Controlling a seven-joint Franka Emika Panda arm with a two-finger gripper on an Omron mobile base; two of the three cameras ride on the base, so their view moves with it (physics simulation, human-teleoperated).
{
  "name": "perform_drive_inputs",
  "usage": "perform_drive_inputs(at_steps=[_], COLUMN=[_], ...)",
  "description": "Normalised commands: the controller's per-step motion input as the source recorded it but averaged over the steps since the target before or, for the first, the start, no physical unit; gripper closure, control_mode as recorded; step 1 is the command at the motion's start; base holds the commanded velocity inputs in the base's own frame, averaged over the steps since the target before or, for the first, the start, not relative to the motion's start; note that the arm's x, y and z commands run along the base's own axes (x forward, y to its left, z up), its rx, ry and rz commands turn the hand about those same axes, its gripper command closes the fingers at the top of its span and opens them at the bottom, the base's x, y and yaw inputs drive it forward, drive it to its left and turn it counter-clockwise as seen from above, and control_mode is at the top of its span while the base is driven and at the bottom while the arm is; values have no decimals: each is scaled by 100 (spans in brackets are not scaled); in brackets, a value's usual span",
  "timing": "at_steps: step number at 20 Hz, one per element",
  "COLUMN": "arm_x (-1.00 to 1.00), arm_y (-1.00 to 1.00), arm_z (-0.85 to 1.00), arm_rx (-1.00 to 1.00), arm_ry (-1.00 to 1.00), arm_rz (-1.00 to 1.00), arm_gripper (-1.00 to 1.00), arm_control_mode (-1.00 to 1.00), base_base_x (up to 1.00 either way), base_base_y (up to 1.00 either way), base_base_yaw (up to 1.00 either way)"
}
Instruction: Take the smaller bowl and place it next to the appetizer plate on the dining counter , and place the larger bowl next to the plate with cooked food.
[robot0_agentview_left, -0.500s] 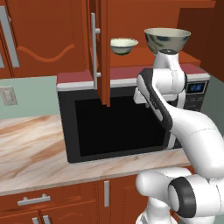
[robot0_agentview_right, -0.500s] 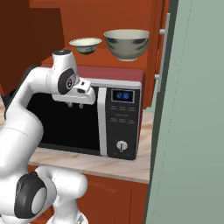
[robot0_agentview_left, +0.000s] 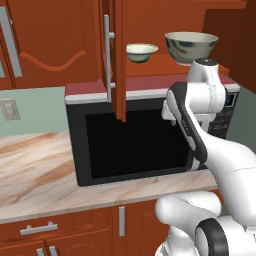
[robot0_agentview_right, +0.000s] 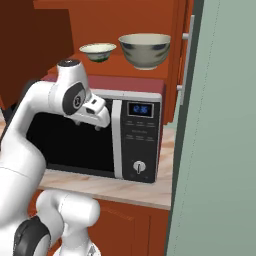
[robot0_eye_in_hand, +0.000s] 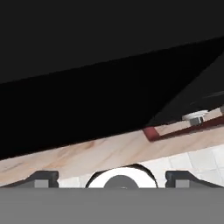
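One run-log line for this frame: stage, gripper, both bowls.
stage: pre-reach | gripper: open, empty, before microwave door | smaller bowl: cabinet shelf above microwave | larger bowl: same shelf, beside it

A black microwave (robot0_agentview_left: 135, 140) stands on the beige marbled counter (robot0_agentview_left: 35, 175), pushed back toward the wall. On the cabinet shelf (robot0_agentview_right: 135, 72) above the microwave sit the smaller bowl (robot0_agentview_left: 141, 52) and, just beside it nearer the microwave's control panel, the larger bowl (robot0_agentview_left: 191, 47), both upright.
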Motion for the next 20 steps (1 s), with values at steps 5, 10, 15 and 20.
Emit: perform_drive_inputs(at_steps=[5, 10, 15, 20], arm_x=[-29, -13, -30, -30], arm_y=[-1, 10, -7, -3], arm_z=[12, 38, 68, 61], arm_rx=[18, 26, 25, 23], arm_ry=[-19, -20, -31, -30], arm_rz=[-69, -59, -48, -46], arm_gripper=[-100, -100, -100, -100], arm_control_mode=[-100, -100, -100, -100], base_base_x=[0, 0, 0, 0], base_base_y=[0, 0, 0, 0], base_base_yaw=[0, 0, 0, 0])
